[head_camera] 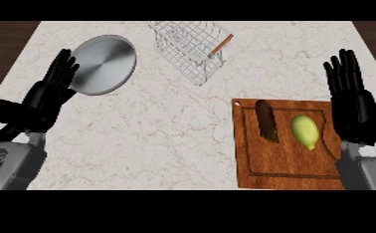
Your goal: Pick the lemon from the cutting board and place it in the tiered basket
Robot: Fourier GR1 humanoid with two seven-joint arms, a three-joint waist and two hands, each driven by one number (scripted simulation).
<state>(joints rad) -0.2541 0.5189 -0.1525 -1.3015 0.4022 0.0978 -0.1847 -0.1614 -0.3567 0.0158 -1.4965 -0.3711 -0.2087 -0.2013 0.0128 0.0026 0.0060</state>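
Your lemon: yellow-green, lying lengthwise on the right half of the wooden cutting board. Your wire basket: tilted, at the counter's far middle, well apart.

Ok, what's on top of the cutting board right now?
On the cutting board lie a lemon and a dark elongated item, apart. The right hand covers the board's right edge.

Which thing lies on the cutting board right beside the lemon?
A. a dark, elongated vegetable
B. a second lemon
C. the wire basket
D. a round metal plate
A: on the cutting board, a dark, elongated vegetable lies just to the left of the lemon, while the metal plate and wire basket sit off the board on the counter.
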